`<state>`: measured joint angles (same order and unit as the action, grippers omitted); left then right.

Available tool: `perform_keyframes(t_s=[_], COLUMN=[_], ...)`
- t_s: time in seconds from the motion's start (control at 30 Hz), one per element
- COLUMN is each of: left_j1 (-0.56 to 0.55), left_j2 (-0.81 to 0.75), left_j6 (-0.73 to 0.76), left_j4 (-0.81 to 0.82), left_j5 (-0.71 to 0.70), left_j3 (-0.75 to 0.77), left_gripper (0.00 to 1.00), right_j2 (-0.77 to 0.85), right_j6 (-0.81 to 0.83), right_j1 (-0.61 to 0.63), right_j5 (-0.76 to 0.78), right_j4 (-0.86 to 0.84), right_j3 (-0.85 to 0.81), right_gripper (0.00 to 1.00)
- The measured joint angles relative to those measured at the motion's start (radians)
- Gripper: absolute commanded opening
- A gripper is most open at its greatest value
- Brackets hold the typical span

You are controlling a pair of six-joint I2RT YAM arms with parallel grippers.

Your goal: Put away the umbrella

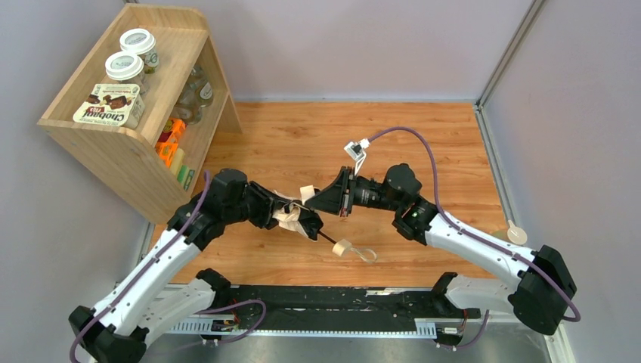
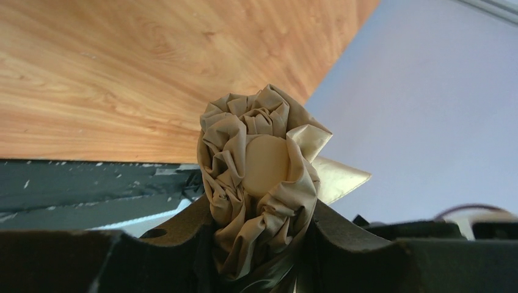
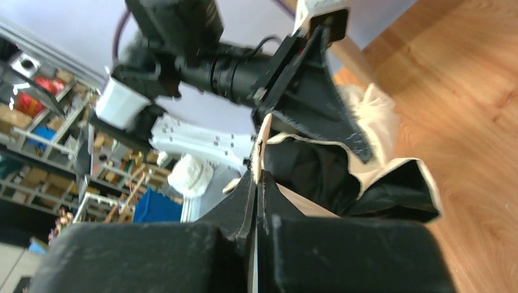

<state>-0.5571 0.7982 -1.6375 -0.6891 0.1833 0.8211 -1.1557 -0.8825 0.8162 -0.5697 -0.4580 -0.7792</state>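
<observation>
The umbrella (image 1: 291, 217) lies above the wooden table between my arms, its pale beige canopy bunched up. Its black shaft (image 1: 326, 237) sticks out toward the near right, ending in the cream handle (image 1: 342, 246) with a thin cord (image 1: 366, 254) lying on the table. My left gripper (image 1: 302, 221) is shut on the bundled canopy (image 2: 229, 146); the round end cap (image 2: 266, 162) faces the left wrist camera. My right gripper (image 1: 313, 203) is shut on a thin beige strap (image 3: 264, 131) of the canopy (image 3: 377, 116), right beside the left gripper.
A wooden shelf (image 1: 128, 147) stands at the far left with two white-lidded jars (image 1: 125, 68) and a Chobani box (image 1: 109, 104) on top, and bottles inside. A small white round object (image 1: 516, 234) lies at the table's right edge. Grey walls enclose the back and sides.
</observation>
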Motion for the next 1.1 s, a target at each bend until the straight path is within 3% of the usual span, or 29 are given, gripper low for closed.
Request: perform_keyframes(t_s=[0.2,0.43,0.63,0.9,1.1], left_j1=[-0.007,-0.010,-0.011,-0.001,0.014], left_j2=[0.158,0.237,0.370,0.545,0.708], left_j6=[0.010,0.047,0.129,0.319,0.467], left_j4=[-0.117,-0.229,-0.304,-0.343,-0.375], left_j5=[0.037,0.062,0.097,0.132,0.133], left_j3=[0.069,0.068,0.074,0.150,0.230], left_gripper=[0.00,0.00,0.00,0.00,0.00], right_j2=[0.000,-0.003,-0.043,-0.134,-0.228], right_j6=[0.184,0.467,0.645,0.736,0.814], right_j1=[0.097,0.264,0.326,0.363,0.414], right_j5=[0.005,0.163,0.206,0.207,0.333], right_j4=[0.193,0.429,0.623,0.647,0.652], right_j3=[-0.040,-0.097,-0.160,-0.191,-0.219], right_gripper=[0.00,0.00,0.00,0.00,0.00])
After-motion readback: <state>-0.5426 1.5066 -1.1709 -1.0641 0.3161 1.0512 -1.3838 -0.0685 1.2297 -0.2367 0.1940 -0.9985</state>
